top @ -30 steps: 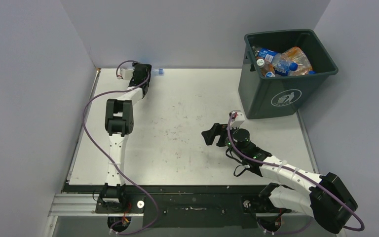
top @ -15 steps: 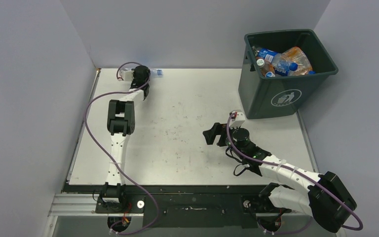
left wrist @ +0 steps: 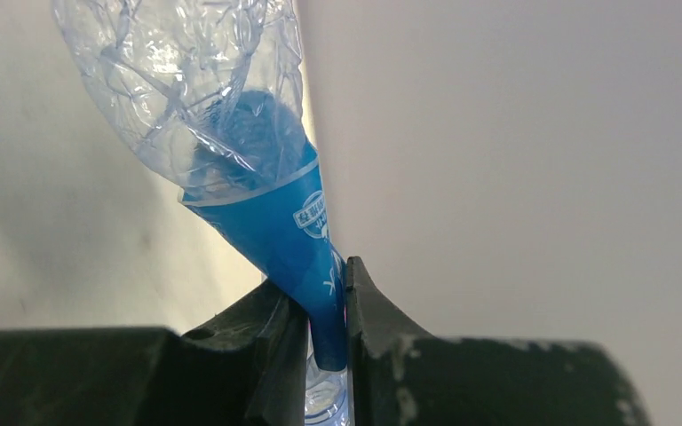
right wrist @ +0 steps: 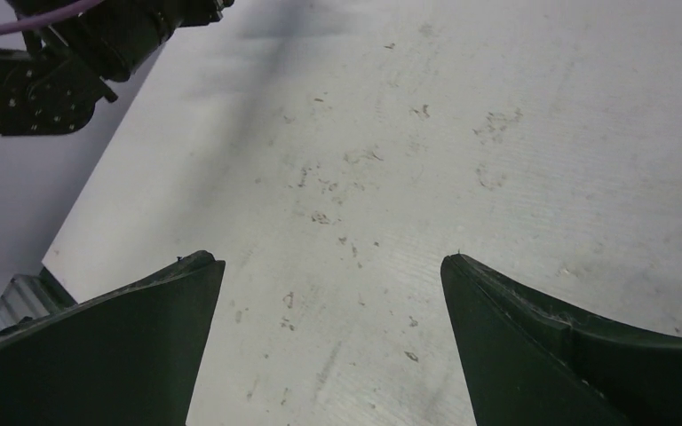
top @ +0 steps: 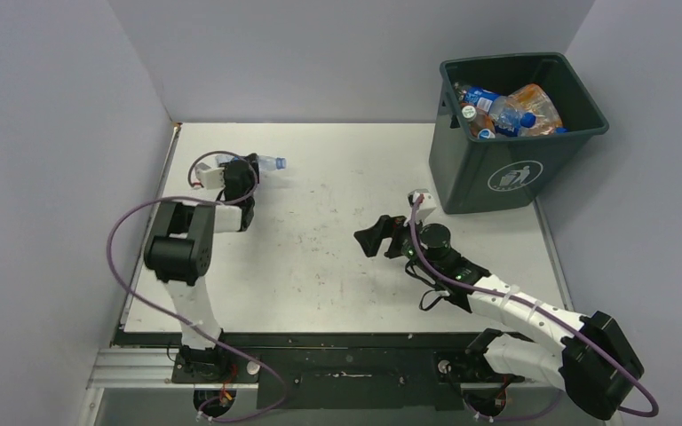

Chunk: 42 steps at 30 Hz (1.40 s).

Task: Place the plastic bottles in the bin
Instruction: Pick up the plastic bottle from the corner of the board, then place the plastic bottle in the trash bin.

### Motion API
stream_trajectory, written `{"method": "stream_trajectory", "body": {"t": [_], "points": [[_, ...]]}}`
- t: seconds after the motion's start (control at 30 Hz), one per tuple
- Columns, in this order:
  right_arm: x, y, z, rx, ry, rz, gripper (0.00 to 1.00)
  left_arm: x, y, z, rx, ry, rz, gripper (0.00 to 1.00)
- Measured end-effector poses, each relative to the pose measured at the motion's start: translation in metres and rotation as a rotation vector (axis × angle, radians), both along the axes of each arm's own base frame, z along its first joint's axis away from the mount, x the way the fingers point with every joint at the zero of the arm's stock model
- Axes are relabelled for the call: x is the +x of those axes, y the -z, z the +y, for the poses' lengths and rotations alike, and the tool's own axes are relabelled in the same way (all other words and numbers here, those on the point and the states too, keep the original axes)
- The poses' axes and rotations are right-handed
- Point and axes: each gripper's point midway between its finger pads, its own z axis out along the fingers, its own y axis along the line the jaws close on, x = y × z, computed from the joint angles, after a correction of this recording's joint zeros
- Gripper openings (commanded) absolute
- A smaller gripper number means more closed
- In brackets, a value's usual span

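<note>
A crumpled clear plastic bottle (left wrist: 222,106) with a blue label is pinched at its label between the fingers of my left gripper (left wrist: 327,293). In the top view this bottle (top: 271,163) sticks out to the right of the left gripper (top: 249,166), over the left part of the table. The dark grey-green bin (top: 488,173) stands at the far right corner, with several bottles (top: 508,110) inside. My right gripper (top: 369,240) hovers open over the middle of the table, and the right wrist view shows only bare tabletop between the fingers of that gripper (right wrist: 330,259).
Grey walls close in the white table (top: 337,266) at the back and on both sides. The left arm's purple cable (top: 133,222) loops out past the table's left edge. The left arm (right wrist: 80,53) shows at the top left of the right wrist view.
My left gripper has shut on the bottle at the far edge and drawn back toward the near side with it. The right gripper has shifted slightly left and opened a little wider.
</note>
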Motion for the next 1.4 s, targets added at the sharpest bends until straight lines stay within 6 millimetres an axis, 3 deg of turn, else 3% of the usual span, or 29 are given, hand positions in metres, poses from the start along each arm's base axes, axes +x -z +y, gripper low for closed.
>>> {"method": "stream_trajectory", "body": {"t": [0.13, 0.2, 0.27, 0.37, 0.5, 0.63, 0.8, 1.0, 1.2, 1.4], "points": [[0.002, -0.028, 0.025, 0.053, -0.071, -0.042, 0.93, -0.072, -0.083, -0.025, -0.051, 0.074, -0.164, 0.0], [-0.002, -0.041, 0.036, 0.077, -0.104, -0.069, 0.93, -0.116, -0.132, -0.045, -0.074, 0.14, -0.279, 0.0], [-0.007, -0.05, 0.046, 0.093, -0.135, -0.094, 0.93, -0.154, -0.168, -0.064, -0.095, 0.207, -0.364, 0.0], [-0.022, -0.063, 0.063, 0.103, -0.203, -0.144, 0.93, -0.215, -0.198, -0.088, -0.119, 0.311, -0.441, 0.0], [-0.049, -0.08, 0.084, 0.095, -0.306, -0.219, 0.92, -0.27, -0.204, -0.088, -0.115, 0.356, -0.465, 0.0], [-0.071, -0.103, 0.102, 0.085, -0.381, -0.288, 0.92, -0.29, -0.2, -0.079, -0.083, 0.353, -0.445, 0.0], [-0.09, -0.124, 0.129, 0.071, -0.444, -0.346, 0.92, -0.298, -0.189, -0.08, -0.046, 0.371, -0.401, 0.0], [-0.081, -0.105, 0.148, 0.001, -0.408, -0.322, 1.0, -0.301, -0.17, -0.091, -0.014, 0.415, -0.342, 0.0], [-0.067, -0.079, 0.152, -0.068, -0.353, -0.286, 0.83, -0.31, -0.17, -0.103, -0.003, 0.47, -0.343, 0.0], [-0.063, -0.078, 0.156, -0.066, -0.34, -0.286, 0.56, -0.32, -0.175, -0.112, -0.007, 0.518, -0.367, 0.0]]}}
